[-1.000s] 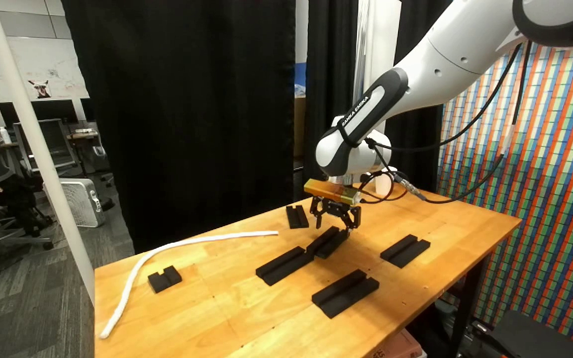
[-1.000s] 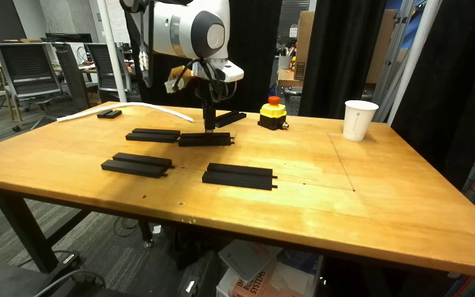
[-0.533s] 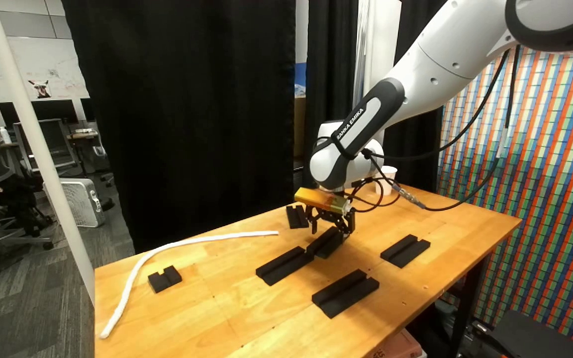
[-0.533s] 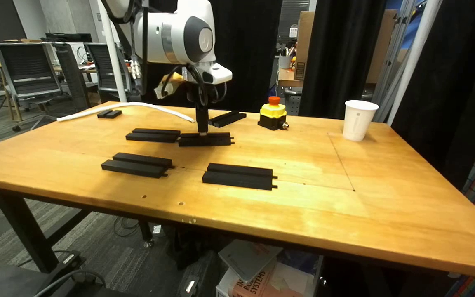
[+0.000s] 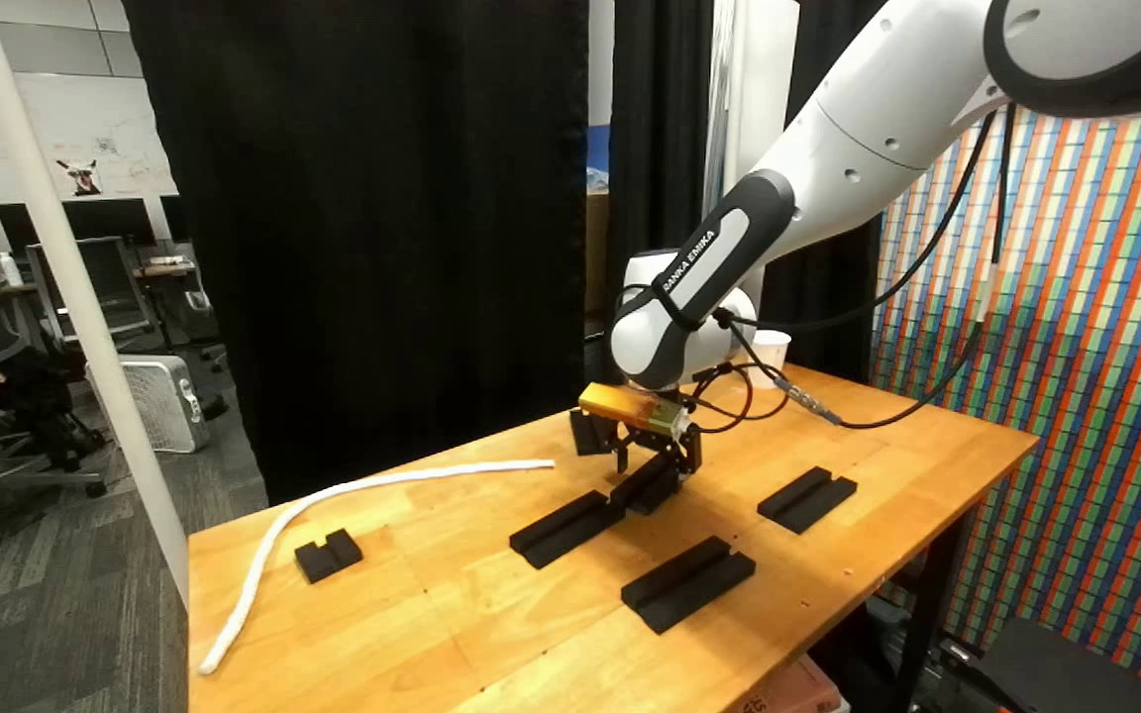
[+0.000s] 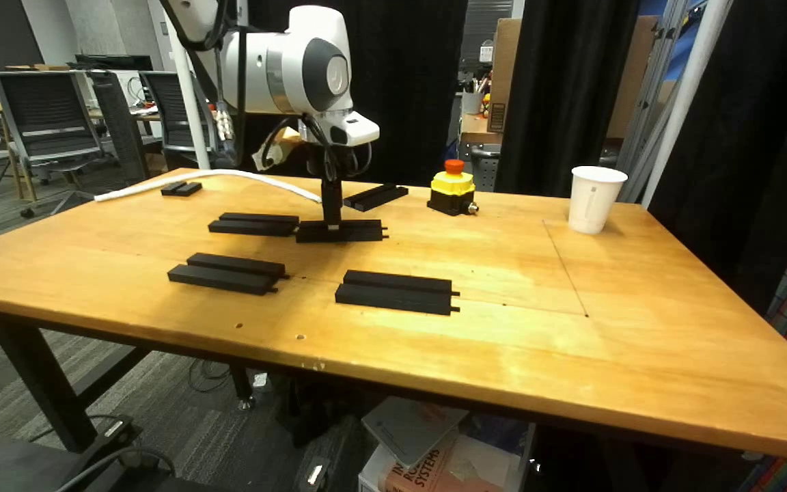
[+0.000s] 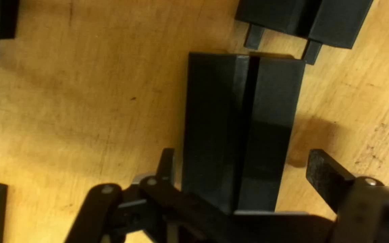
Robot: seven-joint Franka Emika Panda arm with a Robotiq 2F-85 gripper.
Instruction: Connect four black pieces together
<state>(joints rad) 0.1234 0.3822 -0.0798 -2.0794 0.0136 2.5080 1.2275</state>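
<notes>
The gripper (image 7: 241,163) stands wide astride a grooved black bar (image 7: 218,125), whose corner may touch a peg (image 7: 312,52) of another bar (image 7: 292,15)

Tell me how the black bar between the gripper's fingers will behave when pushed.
The black bar is probably stiff: its edges run straight. Lying flat and low on the table, it should slide rather than roll or tip. Pushed toward the neighbouring bar, it may shift that one, whose prongs sit close to its end.
</notes>
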